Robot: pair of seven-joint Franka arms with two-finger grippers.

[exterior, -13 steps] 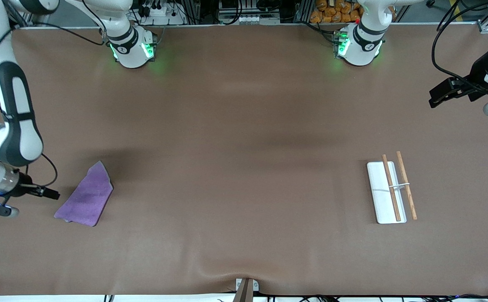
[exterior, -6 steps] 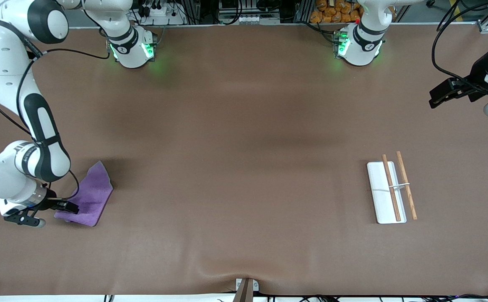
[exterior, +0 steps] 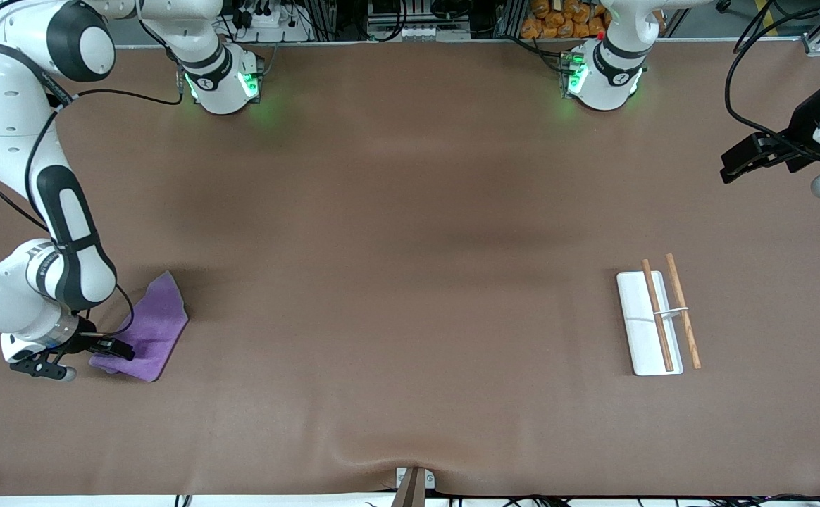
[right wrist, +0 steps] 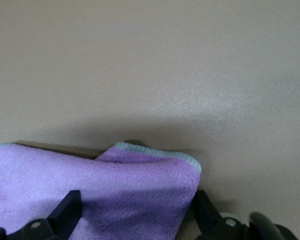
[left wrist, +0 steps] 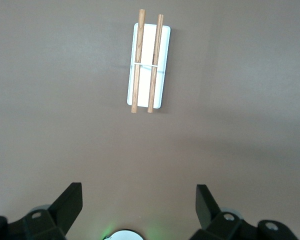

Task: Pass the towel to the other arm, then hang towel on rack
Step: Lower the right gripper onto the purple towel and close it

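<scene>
The right pincer [exterior: 65,355], fingers spread, sits low at the fuzzy lilac towel [exterior: 146,331], whose nearest corner it partly hides. The towel lies crumpled on the brown table [exterior: 396,246] at the right arm's end. Well apart, the rack [exterior: 653,320] shows wooden rods on a flat white base. The left pincer [left wrist: 139,207] waits, released, high above the table

Brown matte table [exterior: 410,232], surface slightly rippled near the front camera's edge. Purple towel [exterior: 148,331] lies crumpled on it toward the right arm's end. White-based rack [exterior: 648,324] with two wooden rods lies flat toward the left arm's end, well apart from the towel.
</scene>
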